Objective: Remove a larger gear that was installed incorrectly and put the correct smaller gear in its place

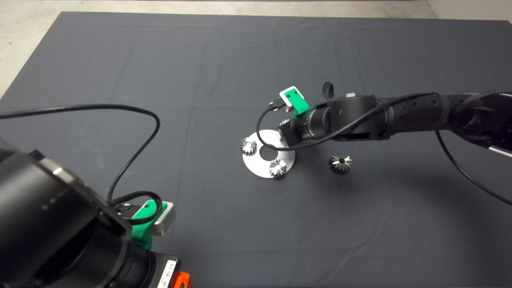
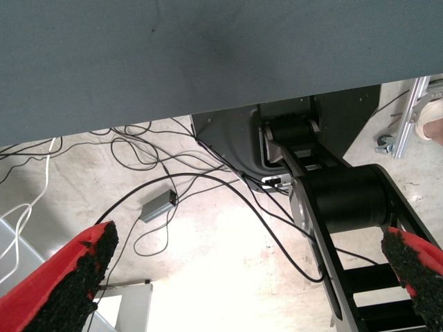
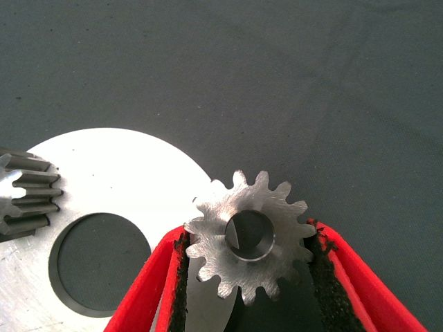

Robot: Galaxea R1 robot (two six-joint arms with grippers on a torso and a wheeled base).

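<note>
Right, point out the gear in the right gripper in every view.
Head view: the smaller gear peeks out at the round plate's far right edge, mostly hidden under the right gripper.
Left wrist view: not in it.
Right wrist view: lower centre, between the red fingers.
Shared landmark: the plate's centre hole.

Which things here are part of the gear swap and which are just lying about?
In the job:
smaller gear held in right gripper at round plate
larger gear on mat

Lying about:
two mounted gears
left gripper, parked
</note>
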